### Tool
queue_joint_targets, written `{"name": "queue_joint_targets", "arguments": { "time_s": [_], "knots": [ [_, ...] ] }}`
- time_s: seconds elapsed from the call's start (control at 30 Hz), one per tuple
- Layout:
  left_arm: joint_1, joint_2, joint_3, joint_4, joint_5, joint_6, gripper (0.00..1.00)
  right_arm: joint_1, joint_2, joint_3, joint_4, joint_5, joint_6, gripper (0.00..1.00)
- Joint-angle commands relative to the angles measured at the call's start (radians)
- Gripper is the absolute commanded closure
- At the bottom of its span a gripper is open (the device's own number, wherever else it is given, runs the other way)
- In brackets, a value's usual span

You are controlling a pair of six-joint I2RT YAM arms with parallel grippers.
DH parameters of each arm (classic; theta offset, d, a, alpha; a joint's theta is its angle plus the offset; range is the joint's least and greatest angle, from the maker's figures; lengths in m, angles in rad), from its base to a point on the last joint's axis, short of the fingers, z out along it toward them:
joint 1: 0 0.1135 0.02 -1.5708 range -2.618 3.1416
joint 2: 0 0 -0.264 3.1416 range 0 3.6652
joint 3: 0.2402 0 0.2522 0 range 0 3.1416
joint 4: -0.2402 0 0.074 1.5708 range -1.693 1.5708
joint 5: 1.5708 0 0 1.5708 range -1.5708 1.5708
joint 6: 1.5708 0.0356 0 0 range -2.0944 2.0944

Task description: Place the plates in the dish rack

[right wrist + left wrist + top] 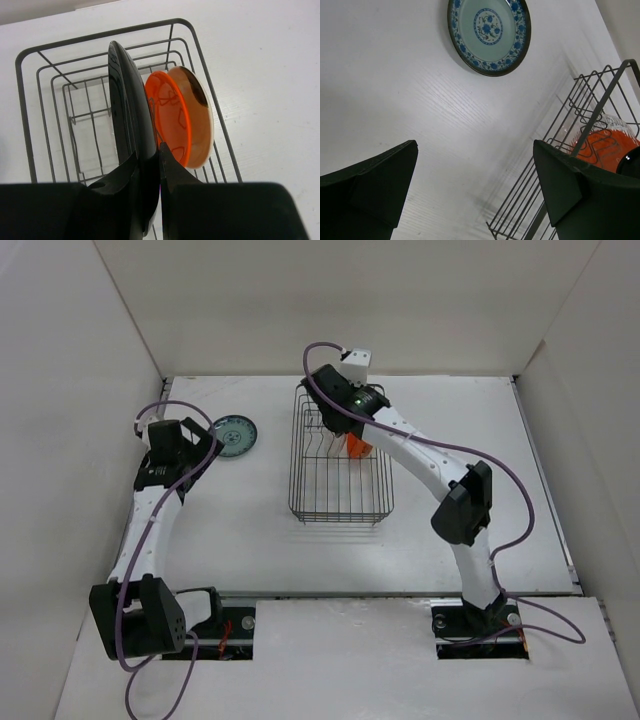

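Right wrist: my right claw [149, 160] pinches the black plate [125, 90] by its rim at the rack [100, 35]; it looks glossy, likely slippery and brittle. Left claw [475, 145] is wide, with the teal plate [489, 35] at twelve o'clock.

No lettering, labels or numbers seem readable in any view.

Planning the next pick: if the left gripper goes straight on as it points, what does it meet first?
Likely bare table, short of the teal plate; the rack lies off to its right. Depth is unclear.
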Motion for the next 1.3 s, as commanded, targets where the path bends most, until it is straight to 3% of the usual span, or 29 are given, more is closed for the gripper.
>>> {"name": "queue_joint_targets", "arguments": {
  "time_s": [0.0, 0.77, 1.1, 1.17, 1.2, 1.23, 1.27],
  "knots": [
    [0.0, -0.002, 0.058, -0.037, -0.051, 0.024, 0.0, 0.003, 0.013, 0.04, -0.021, 0.069, 0.046, 1.0],
    [0.009, -0.002, 0.04, -0.008, 0.002, 0.042, 0.0, -0.017, 0.146, 0.13, 0.091, -0.068, -0.034, 1.0],
    [0.018, 0.007, 0.031, -0.008, 0.002, 0.042, 0.0, -0.017, 0.208, 0.14, 0.091, -0.058, -0.063, 1.0],
    [0.029, 0.017, 0.031, 0.002, 0.012, 0.042, 0.0, -0.017, 0.217, 0.14, 0.1, -0.083, -0.063, 0.95],
    [0.029, 0.017, 0.031, 0.002, 0.012, 0.033, 0.0, -0.017, 0.217, 0.14, 0.1, -0.092, -0.063, 0.81],
    [0.04, 0.027, 0.031, 0.011, 0.012, 0.033, 0.0, -0.017, 0.217, 0.14, 0.112, -0.103, -0.072, 0.55],
    [0.04, 0.038, 0.022, 0.011, 0.021, 0.021, 0.0, -0.017, 0.217, 0.13, 0.112, -0.115, -0.072, 0.49]
  ]
}}
